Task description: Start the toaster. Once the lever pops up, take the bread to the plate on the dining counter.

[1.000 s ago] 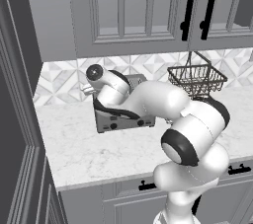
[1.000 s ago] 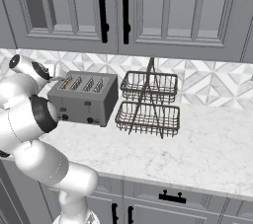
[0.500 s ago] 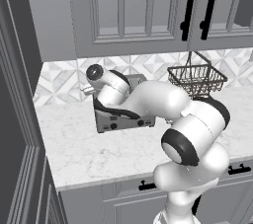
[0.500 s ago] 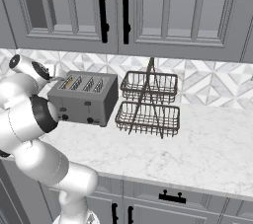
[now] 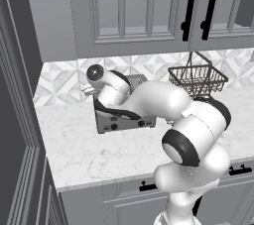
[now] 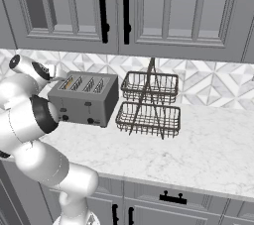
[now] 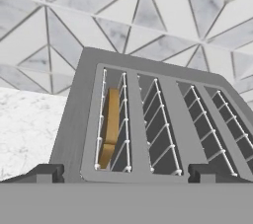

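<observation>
The grey four-slot toaster (image 6: 84, 101) stands on the marble worktop against the tiled wall. My own arm covers most of the toaster (image 5: 124, 120) in the left base view. The bread (image 7: 109, 127) stands sunk in the leftmost slot as the hand view shows it, a golden-tan slice between the wire guides. My gripper (image 7: 126, 173) hovers just above the toaster's top at that end, open, with its fingertips (image 7: 47, 172) spread wide and nothing between them. From the right base view the hand (image 6: 55, 73) sits at the toaster's left end. The plate and the dining counter are out of view.
A two-tier wire basket (image 6: 149, 105) stands right of the toaster, close to it. Upper cabinets with black handles (image 6: 103, 8) hang low over the worktop. A tall dark cabinet side (image 5: 17, 120) walls in the left end. The worktop's front edge (image 5: 99, 179) runs above grey drawers.
</observation>
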You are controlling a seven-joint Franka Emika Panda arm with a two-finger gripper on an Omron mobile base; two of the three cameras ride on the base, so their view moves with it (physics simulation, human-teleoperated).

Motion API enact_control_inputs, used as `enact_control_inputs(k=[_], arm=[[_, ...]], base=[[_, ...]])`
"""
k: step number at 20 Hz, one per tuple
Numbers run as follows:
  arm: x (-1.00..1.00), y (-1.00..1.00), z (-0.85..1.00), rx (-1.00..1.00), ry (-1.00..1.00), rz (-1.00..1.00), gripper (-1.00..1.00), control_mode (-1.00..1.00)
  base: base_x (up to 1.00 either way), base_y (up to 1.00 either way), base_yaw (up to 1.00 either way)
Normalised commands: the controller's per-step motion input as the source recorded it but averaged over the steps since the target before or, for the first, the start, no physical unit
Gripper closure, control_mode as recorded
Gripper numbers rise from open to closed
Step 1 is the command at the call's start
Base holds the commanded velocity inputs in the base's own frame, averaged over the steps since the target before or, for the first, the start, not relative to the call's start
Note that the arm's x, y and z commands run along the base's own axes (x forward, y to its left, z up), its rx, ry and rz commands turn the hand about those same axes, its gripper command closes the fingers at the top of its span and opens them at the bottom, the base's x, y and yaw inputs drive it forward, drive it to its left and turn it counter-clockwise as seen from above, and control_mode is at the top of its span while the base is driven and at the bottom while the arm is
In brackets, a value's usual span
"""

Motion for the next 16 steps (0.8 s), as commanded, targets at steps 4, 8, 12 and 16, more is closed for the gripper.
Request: enact_control_inputs(k=[4,8,12,16], arm=[[0.00,0.00,0.00,0.00,0.00,0.00,-1.00,-1.00],[0.00,0.00,0.00,0.00,0.00,0.00,-1.00,-1.00],[0.00,0.00,0.00,0.00,0.00,0.00,-1.00,-1.00],[0.00,0.00,0.00,0.00,0.00,0.00,-1.00,-1.00]], base=[[0.00,0.00,0.00],[0.00,0.00,0.00],[0.00,0.00,0.00],[0.00,0.00,0.00]])
